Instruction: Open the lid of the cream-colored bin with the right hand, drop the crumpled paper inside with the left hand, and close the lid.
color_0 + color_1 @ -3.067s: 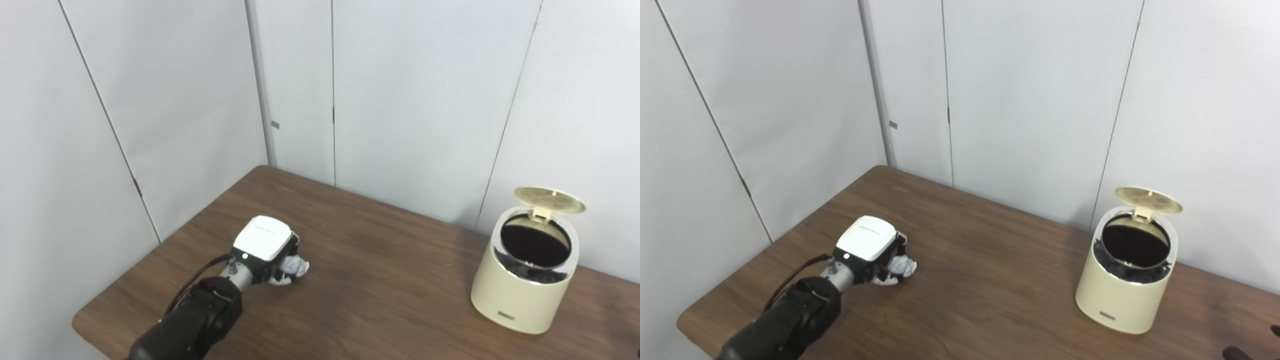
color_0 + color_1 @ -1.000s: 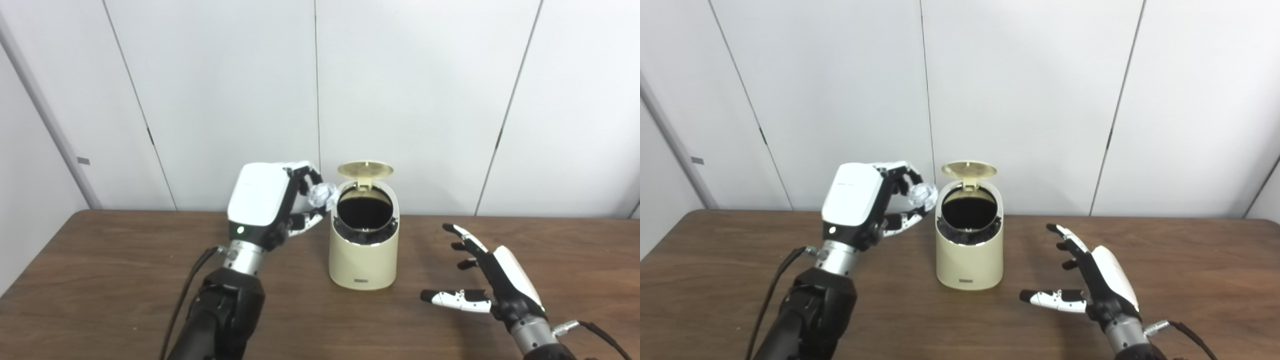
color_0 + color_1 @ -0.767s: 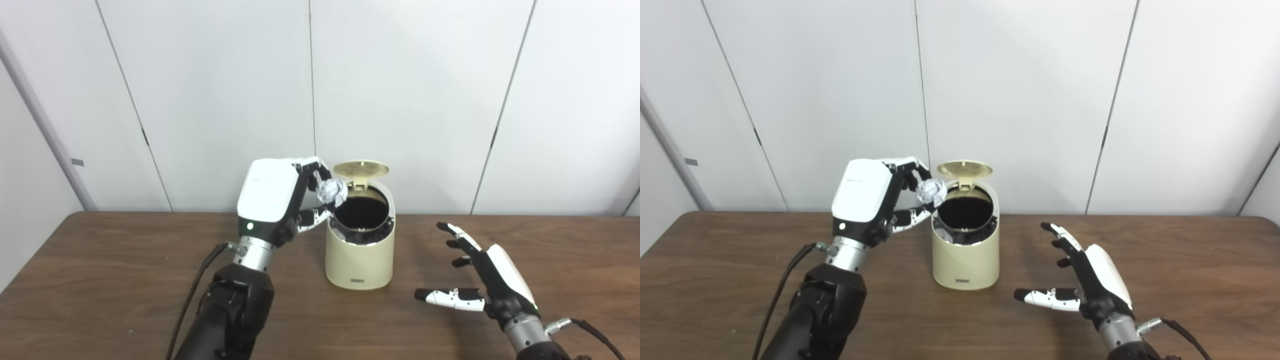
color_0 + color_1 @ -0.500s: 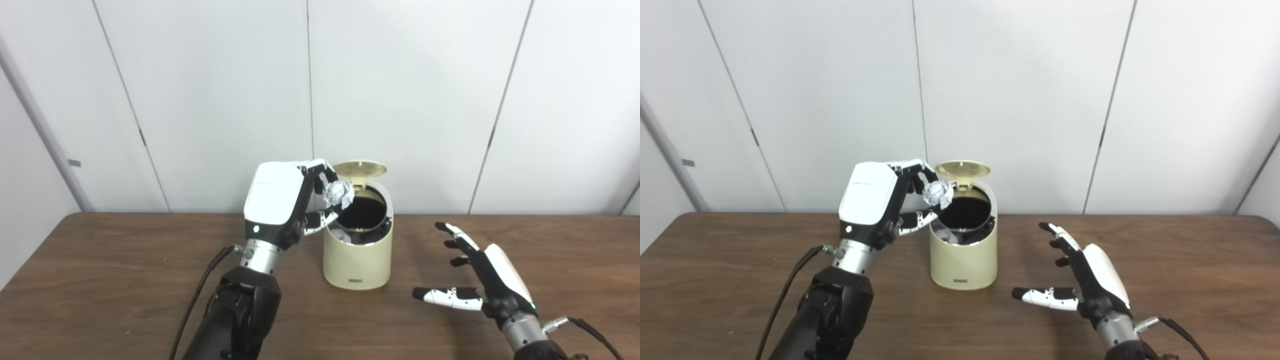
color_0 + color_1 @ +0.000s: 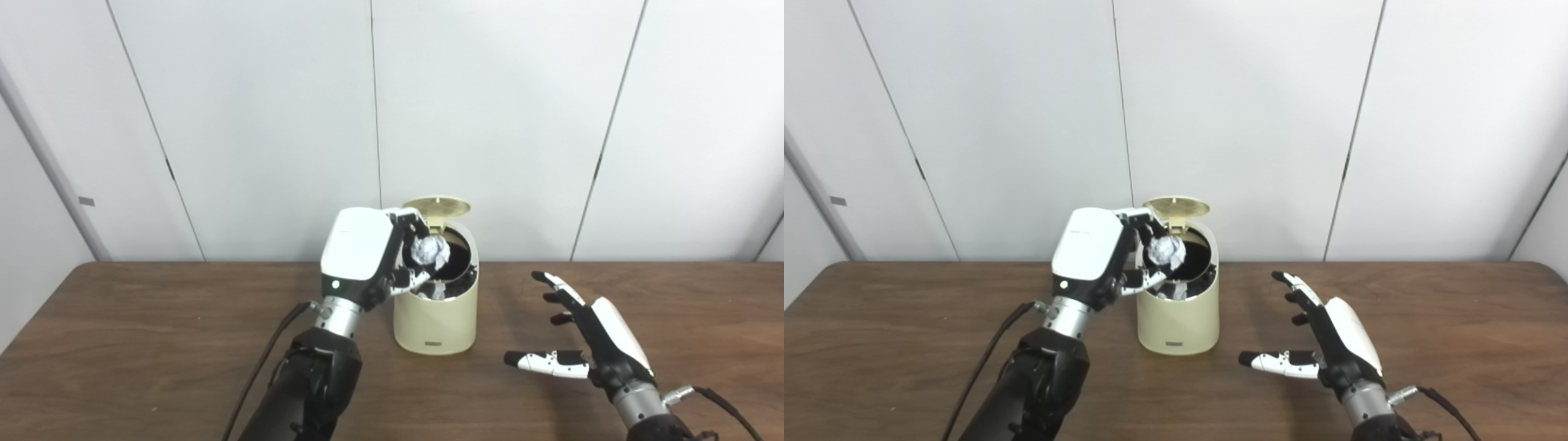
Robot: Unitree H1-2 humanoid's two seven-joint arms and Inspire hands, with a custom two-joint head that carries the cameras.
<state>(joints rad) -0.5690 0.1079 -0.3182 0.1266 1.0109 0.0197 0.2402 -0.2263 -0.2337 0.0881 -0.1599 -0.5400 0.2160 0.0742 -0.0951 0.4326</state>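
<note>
Your left robot hand (image 5: 367,257) holds the crumpled paper (image 5: 429,252) over the open bin (image 5: 436,318).

The cream-colored bin stands on the table (image 5: 153,343) with its lid (image 5: 436,206) tipped up at the back; the paper, pinched in the fingers (image 5: 411,222), sits above the dark opening; your right robot hand (image 5: 588,343) hovers to the bin's right, fingers spread wide, holding nothing.

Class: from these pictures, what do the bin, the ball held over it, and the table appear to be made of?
Bin: probably plastic, smooth cream surface with a soft sheen. Ball: crumpled paper, white-grey with sharp creases, though slightly shiny, so foil is possible. Table: dark brown wood grain, real wood or laminate cannot be told.
</note>
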